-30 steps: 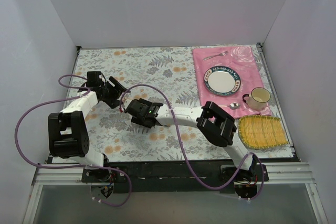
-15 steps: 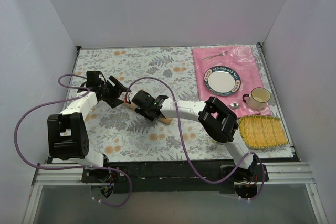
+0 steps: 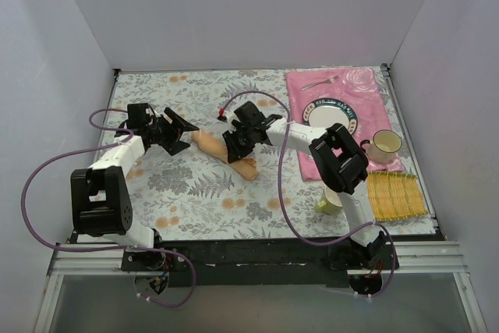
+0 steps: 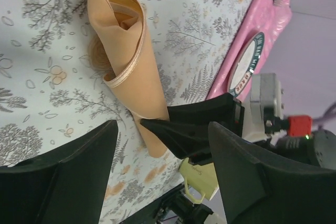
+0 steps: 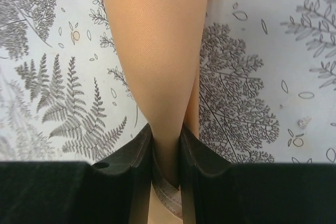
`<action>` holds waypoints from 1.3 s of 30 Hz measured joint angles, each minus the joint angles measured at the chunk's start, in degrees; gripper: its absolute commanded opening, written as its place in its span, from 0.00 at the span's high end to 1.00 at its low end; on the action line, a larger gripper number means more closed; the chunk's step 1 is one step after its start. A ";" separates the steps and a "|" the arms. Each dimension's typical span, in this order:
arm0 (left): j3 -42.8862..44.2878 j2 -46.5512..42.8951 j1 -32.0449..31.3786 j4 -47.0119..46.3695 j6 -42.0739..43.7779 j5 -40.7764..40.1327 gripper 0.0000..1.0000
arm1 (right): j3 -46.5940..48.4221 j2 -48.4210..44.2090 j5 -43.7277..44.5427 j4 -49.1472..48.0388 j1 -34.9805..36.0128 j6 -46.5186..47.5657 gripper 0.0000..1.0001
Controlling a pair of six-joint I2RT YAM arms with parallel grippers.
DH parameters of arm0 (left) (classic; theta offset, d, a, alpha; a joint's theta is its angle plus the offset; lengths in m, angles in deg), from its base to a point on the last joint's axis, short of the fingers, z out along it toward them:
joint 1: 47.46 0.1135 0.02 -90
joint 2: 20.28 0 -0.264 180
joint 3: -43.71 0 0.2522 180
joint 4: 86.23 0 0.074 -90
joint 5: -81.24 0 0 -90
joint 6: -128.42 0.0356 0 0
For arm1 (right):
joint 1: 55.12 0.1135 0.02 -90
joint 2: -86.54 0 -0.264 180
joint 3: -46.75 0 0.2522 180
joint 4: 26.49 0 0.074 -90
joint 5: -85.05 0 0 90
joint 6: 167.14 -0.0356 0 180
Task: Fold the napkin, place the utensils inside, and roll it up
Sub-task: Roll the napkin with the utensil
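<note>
Floral table (image 3: 195, 200), with a pink placemat (image 3: 366, 91) laid at its far right. The peach napkin (image 3: 209, 143) is seen near the middle, already rolled into a loose tube. It is pinched partway along by the right gripper (image 5: 167, 135); the left gripper (image 3: 181, 132) is held open just beside one end. The fork (image 3: 320, 82) is seen on the placemat, so the filling step appears undone; the spoon cannot be made out.

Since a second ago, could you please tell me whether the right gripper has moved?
Yes. In the overhead view, the right gripper has shifted toward the plate and now pinches the napkin.
</note>
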 measured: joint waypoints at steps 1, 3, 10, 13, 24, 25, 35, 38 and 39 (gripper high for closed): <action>-0.07 0.22 0.00 -0.98 -0.55 0.87 0.32 | -0.52 0.00 -2.47 -0.48 -1.03 -0.94 0.70; -0.26 0.74 -0.09 -2.62 -1.55 2.27 0.33 | -1.40 0.17 -6.34 -1.22 -2.78 -2.86 0.70; -1.31 4.90 -1.90 -9.51 -5.51 5.70 0.34 | -4.00 1.92 -18.23 -6.64 -5.92 -9.44 0.68; -1.36 7.10 -3.89 -11.23 -6.58 5.95 0.34 | -4.92 3.04 -23.02 -9.44 -6.88 -12.76 0.68; -1.68 9.81 -7.50 -14.19 -8.00 5.57 0.34 | -10.73 4.09 -32.59 -19.74 -9.73 -22.64 0.64; -1.68 9.88 -7.50 -14.43 -8.02 5.42 0.35 | -11.13 4.17 -33.11 -20.55 -9.92 -23.37 0.63; -1.68 14.53 -7.96 -15.87 -8.02 4.50 0.35 | -12.98 4.22 -35.32 -24.37 -10.40 -27.21 0.49; -1.68 14.56 -8.07 -16.00 -8.02 4.35 0.35 | -11.72 4.15 -35.41 -21.81 -10.38 -25.68 0.43; -1.68 14.64 -8.11 -16.04 -8.02 4.28 0.35 | -11.21 4.02 -35.17 -20.59 -10.38 -24.92 0.43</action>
